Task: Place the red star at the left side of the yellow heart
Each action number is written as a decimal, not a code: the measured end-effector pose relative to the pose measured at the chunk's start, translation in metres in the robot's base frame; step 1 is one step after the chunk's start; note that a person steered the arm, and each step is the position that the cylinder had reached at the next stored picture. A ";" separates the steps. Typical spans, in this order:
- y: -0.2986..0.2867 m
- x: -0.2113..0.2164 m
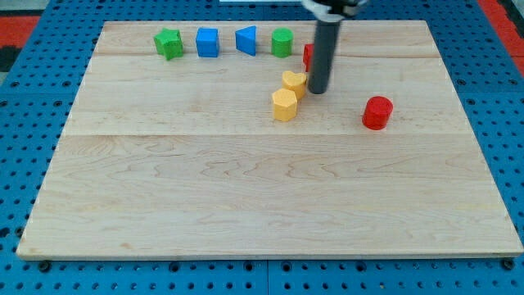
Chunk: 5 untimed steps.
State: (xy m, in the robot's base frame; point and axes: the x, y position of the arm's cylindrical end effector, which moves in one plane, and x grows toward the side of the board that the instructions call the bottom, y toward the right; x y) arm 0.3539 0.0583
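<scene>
The near half of the wooden board (246, 205) lies bare, pale grain running across it, with the blue pegboard (24, 164) showing around its edges.

Farther up, toward the view's right, a red cylinder (377, 112) stands alone, well apart from the others. To its left, near the board's middle, sits a yellow hexagon block (284, 105), and touching it just above and to the right is the yellow heart (293, 82).

The dark rod comes down from the view's top, and my tip (317, 90) rests on the board just beside the heart's right edge, seemingly touching it. There is no gripper here to open or close, only the plain rod end.

Behind the rod, only a sliver of a red block (308, 56) shows at its left edge; its shape cannot be made out, though it is likely the red star. It sits up and to the right of the heart.

Along the far edge stands a row: green star (169, 43), blue cube (207, 42), a blue wedge-like block (246, 40), and a green block (282, 42).
</scene>
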 end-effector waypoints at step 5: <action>-0.100 -0.053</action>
State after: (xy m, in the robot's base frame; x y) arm 0.3014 -0.0420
